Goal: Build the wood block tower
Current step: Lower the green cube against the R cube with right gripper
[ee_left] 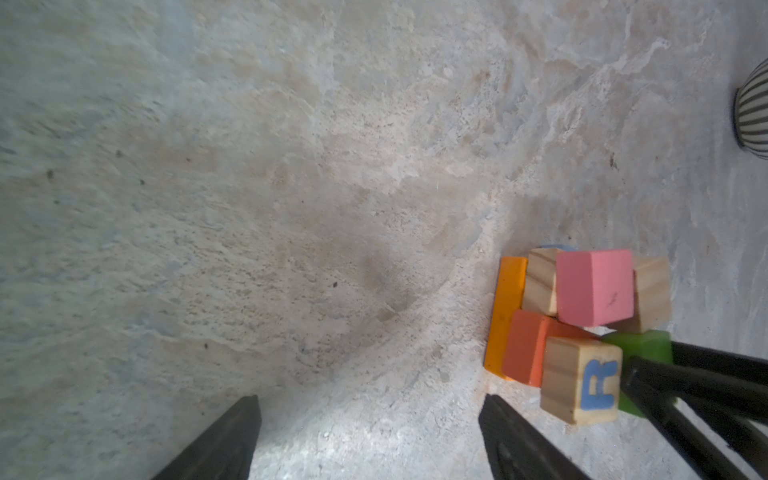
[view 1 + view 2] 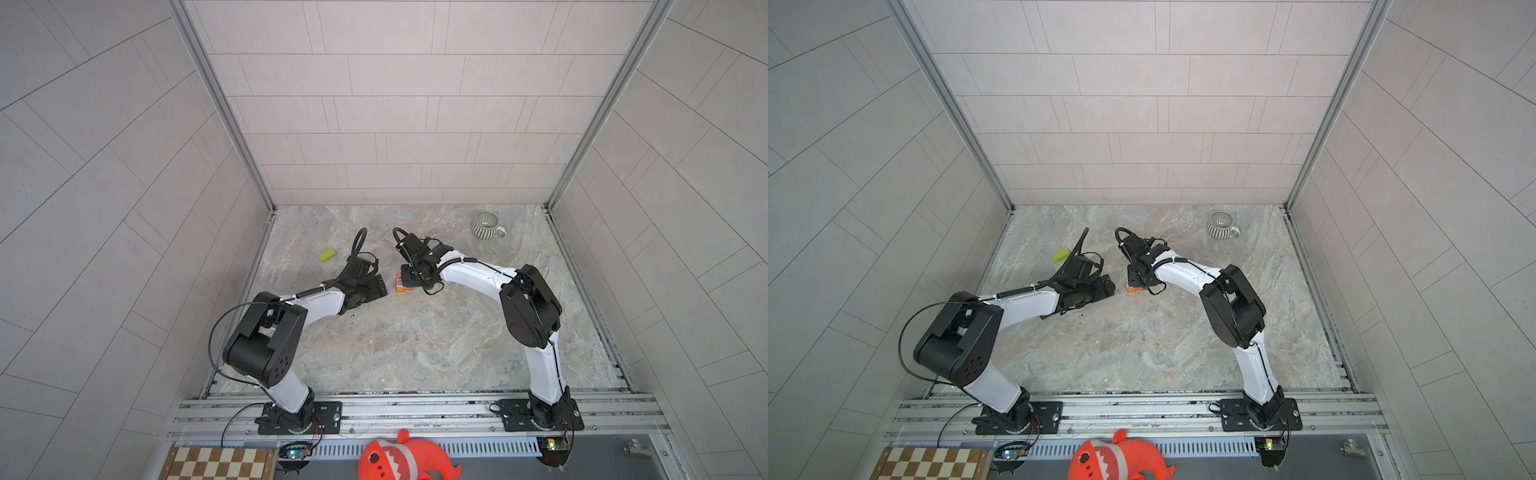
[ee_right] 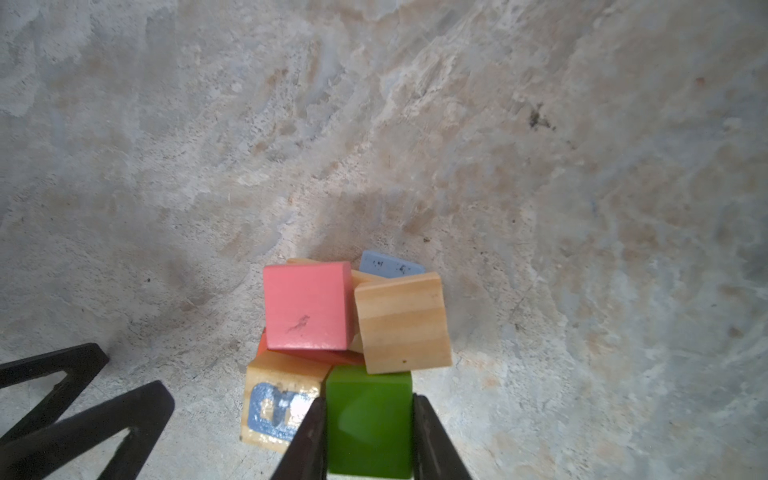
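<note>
R hand clamped on small green wooden cube, flat sides: prob. light, stiff, paint slick. L hand spread apart, empty.

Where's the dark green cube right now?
In the right wrist view the dark green cube is gripped by the right tool, beside the lettered block, near the middle of the table.

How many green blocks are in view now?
2. A dark green wooden cube sits between the right gripper's jaws at the block pile; a lime green rectangular wooden block lies alone. Others may be hidden.
</note>
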`<move>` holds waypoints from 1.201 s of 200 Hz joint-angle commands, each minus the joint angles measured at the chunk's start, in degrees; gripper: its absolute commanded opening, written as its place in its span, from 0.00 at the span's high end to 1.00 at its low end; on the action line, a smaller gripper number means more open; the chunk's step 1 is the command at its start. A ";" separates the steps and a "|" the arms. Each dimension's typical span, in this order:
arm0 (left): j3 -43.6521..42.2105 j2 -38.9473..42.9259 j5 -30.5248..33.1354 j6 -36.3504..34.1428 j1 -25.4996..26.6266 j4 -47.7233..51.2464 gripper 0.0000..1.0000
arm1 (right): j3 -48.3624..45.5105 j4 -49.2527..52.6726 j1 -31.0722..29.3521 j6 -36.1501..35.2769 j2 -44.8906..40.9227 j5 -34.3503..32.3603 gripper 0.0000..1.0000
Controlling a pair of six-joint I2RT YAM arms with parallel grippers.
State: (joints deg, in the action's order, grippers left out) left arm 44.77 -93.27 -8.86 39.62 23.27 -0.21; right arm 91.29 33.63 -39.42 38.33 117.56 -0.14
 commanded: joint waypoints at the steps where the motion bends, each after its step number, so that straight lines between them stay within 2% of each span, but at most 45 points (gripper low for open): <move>1: 0.13 0.30 0.08 0.18 0.11 -0.14 0.12 | -0.02 -0.01 0.08 1.35 -0.31 -0.30 0.69; 240: -0.41 0.46 0.16 0.32 0.11 -0.67 0.12 | -2.19 -1.45 0.22 2.28 -4.40 -0.15 0.68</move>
State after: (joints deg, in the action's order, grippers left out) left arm 44.75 -93.27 -8.84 39.64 23.27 -0.45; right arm 89.62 32.51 -39.33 39.38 115.33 -0.21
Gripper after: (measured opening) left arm 0.884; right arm 0.322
